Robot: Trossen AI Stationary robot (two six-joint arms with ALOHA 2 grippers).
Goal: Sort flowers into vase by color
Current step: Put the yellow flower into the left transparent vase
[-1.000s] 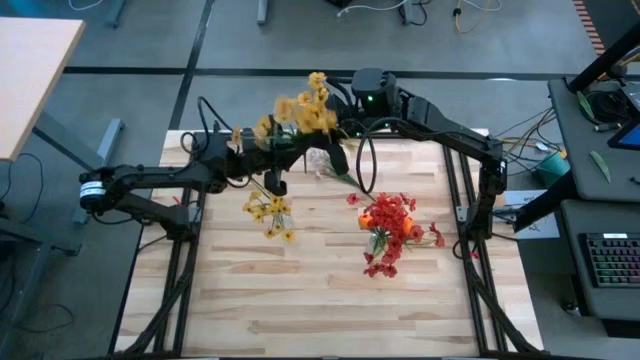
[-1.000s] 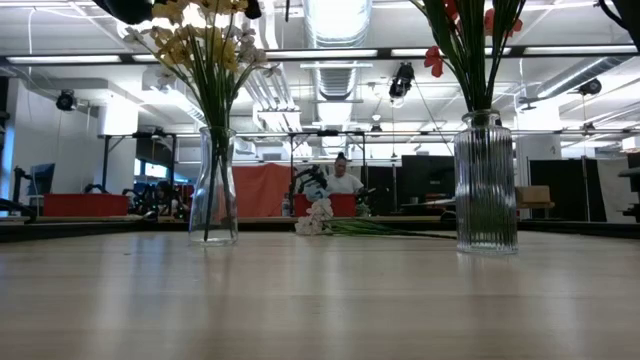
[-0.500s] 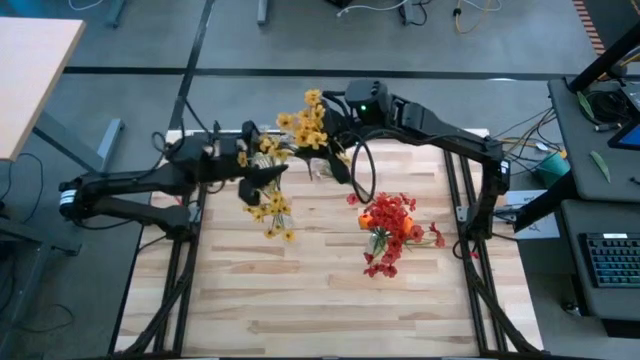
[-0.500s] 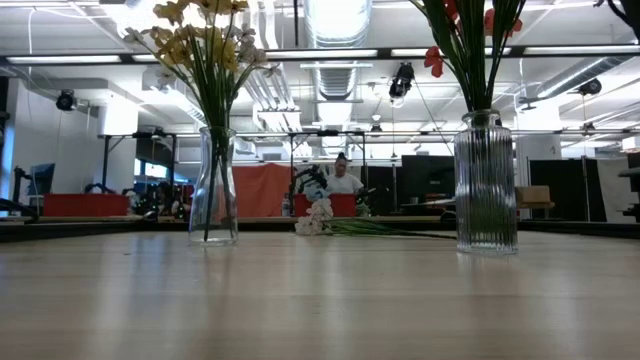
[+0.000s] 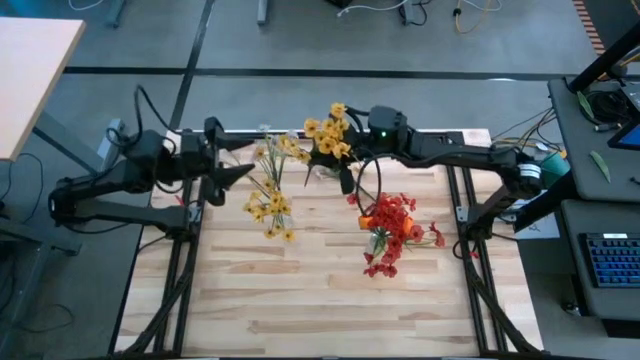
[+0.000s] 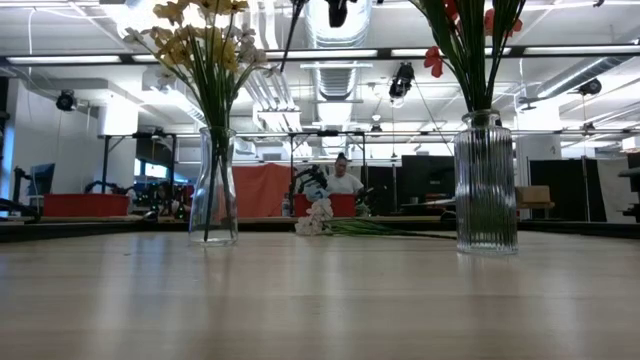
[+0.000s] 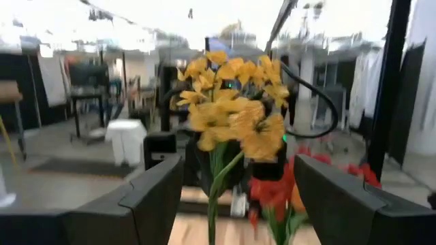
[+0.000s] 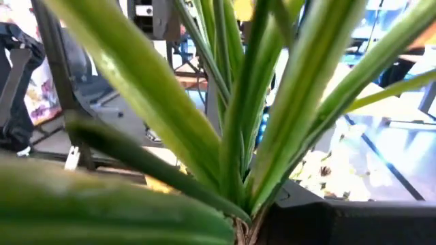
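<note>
A spray of yellow flowers on green stalks is pinched by the right claw at the far worktop edge; the left claw is spread, empty.

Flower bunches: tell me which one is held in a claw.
The yellow bunch at the far edge, gripped by the right claw. The yellow flowers and red flowers sit in vases.

In the low view, the yellow blossoms in the clear bulbous glass vase at left and the red blossoms in the ribbed clear glass vase at right are cut off by the top edge. The white flowers lying far back on the bench are too small to make out. In the right wrist view, broad green stalks fill the frame and hide that gripper. The yellow spray in the left wrist view is blurred.
</note>
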